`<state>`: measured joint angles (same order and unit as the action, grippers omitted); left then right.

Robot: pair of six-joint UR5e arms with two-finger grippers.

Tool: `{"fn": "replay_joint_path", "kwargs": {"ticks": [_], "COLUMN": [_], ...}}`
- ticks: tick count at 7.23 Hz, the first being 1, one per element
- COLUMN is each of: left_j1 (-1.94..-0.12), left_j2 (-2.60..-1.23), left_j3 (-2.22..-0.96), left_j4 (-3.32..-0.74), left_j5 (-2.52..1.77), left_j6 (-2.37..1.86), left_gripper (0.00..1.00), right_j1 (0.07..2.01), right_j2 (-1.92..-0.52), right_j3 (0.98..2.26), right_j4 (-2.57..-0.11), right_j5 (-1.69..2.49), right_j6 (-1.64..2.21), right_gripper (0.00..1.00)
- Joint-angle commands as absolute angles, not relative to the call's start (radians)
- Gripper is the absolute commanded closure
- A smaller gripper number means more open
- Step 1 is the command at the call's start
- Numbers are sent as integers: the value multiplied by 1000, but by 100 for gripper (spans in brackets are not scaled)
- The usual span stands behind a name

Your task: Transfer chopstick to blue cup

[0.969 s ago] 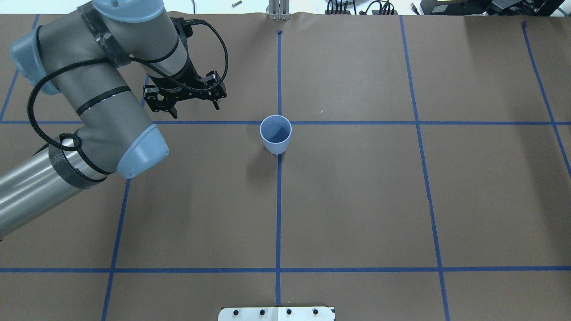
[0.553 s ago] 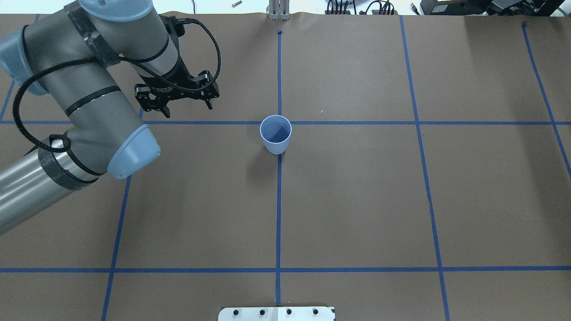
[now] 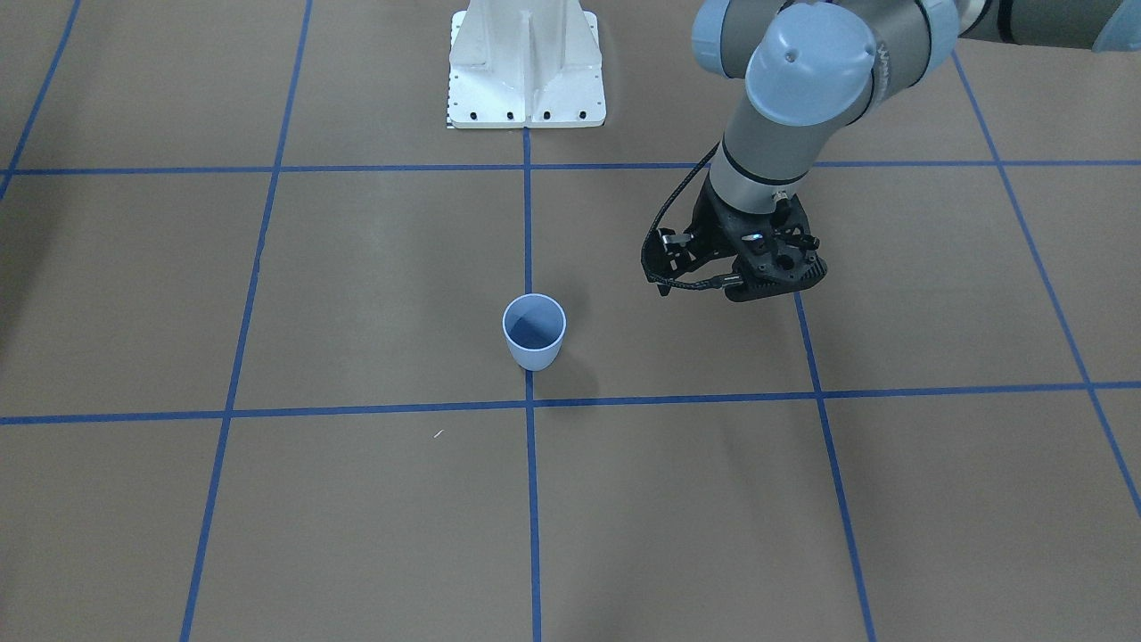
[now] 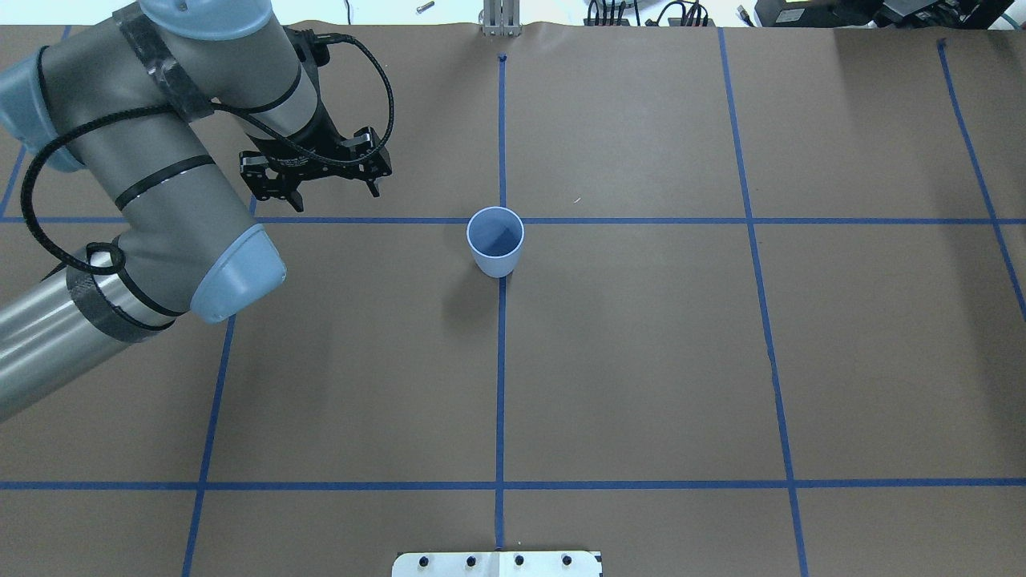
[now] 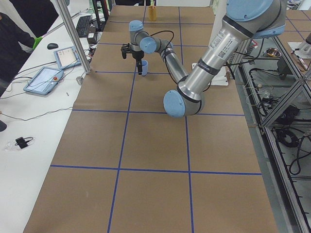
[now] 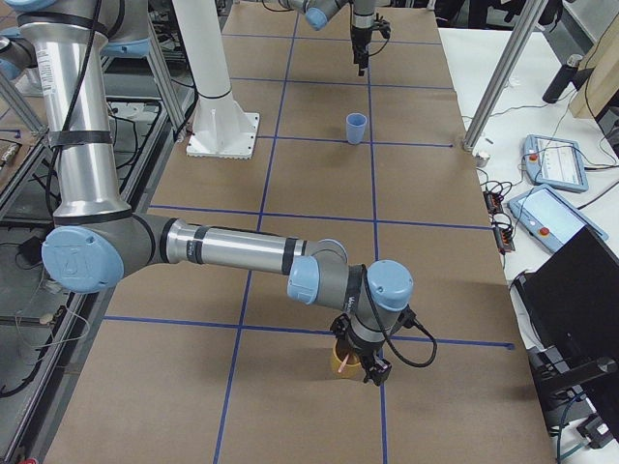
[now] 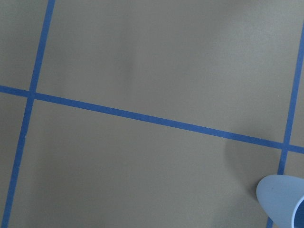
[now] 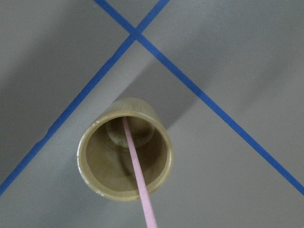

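Note:
The blue cup [image 4: 495, 240] stands upright at the table's middle on a tape crossing; it also shows in the front-facing view [image 3: 534, 332] and at the left wrist view's lower right corner [image 7: 282, 199]. My left gripper [image 4: 333, 195] is open and empty, hovering to the cup's left. A pale-pink chopstick [image 8: 137, 173] stands inside a tan cup [image 8: 164, 156] and runs up toward the right wrist camera. My right gripper [image 6: 360, 367] is directly over that tan cup [image 6: 338, 360] at the table's right end; it is open.
Blue tape lines grid the brown table. The white robot base plate [image 3: 526, 62] sits at the robot's edge. A metal post [image 6: 503, 77] and tablets [image 6: 551, 159] stand on the white side table beyond the far edge.
My left arm has drawn back a little to the left, away from the blue cup, with the gripper still open. The cup has not moved.

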<state>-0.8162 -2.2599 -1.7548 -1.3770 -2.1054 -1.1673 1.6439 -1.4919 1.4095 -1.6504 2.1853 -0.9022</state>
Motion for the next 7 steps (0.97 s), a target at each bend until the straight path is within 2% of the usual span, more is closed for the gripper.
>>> {"fn": "replay_joint_path", "kwargs": {"ticks": [1,3,4,7], "left_j1": [-816,-816,-815,-813], "left_j2": [-2260,-2260,-2260,-2249], "left_j3": [-1755,-1755,-1753,-1753], "left_j4": [-1378,-1378,-1378,-1379], "left_j5": [-2108,-2108,-2106,-2105], "left_j6": [-1167,-1169,-1169,-1169], "left_gripper": [2,2,2,2], "right_j1": [1647,1666,1677,1677], "right_j2": [-1529,-1531,-1531,-1520], "right_j3": [1411,1410,1410,1396], "right_j4": [-1648,-1652,-1654,-1651], "right_j5": [2210,2221,2221,2212], "right_j6": [-1026,-1052,-1057,-1063], "right_gripper": [0,0,4,42]}}
